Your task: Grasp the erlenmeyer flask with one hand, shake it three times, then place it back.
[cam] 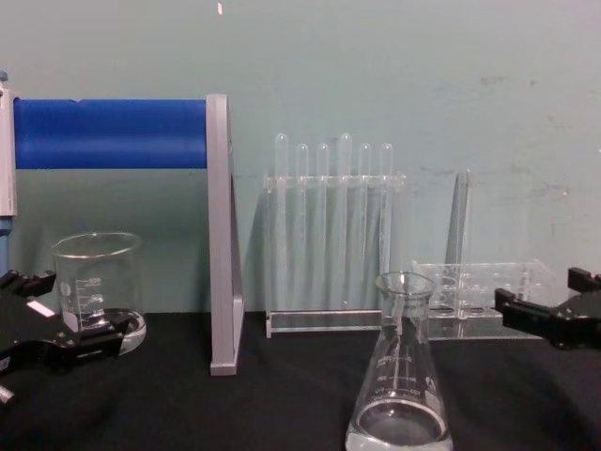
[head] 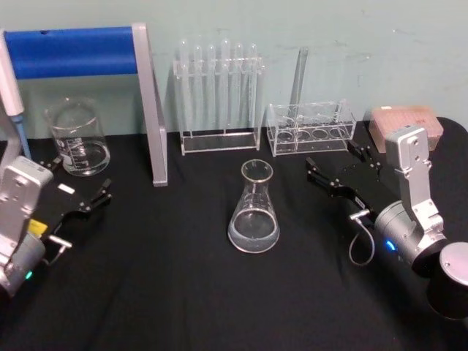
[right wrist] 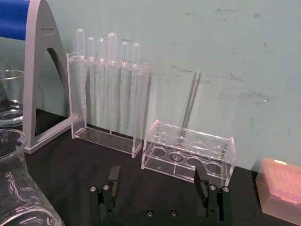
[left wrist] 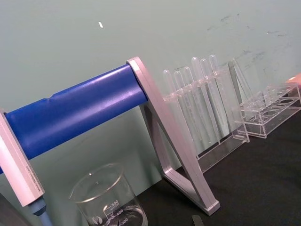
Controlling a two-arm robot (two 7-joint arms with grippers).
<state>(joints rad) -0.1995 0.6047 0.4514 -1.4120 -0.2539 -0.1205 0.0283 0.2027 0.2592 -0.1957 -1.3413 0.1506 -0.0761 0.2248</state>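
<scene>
Erlenmeyer flask (head: 254,210) stands upright on the black worktop (head: 183,292), about centre, untouched, with a little clear liquid in its base. Nothing lies between it and either gripper.

Right gripper (head: 336,167) sits low over the worktop to the flask's right, near it but apart, jaws spread wide and empty. In the right wrist view its fingers (right wrist: 114,176) frame open cloth, the flask's shoulder (right wrist: 19,188) off to one side.

Left gripper (head: 79,184) is at the left edge of the worktop, well apart from the flask, jaws open and empty, just in front of the glass beaker (head: 77,137).

Behind the flask, along the green wall:
- tall clear rack of test tubes (head: 218,95), upright
- low clear rack (head: 311,128) with round wells, one glass tube (head: 298,80) standing in it, close behind the right gripper
- pink lidded box (head: 406,126) at far right
- grey stand with blue bar (head: 73,51), its upright leg (head: 152,110) between the beaker and the tall rack.
</scene>
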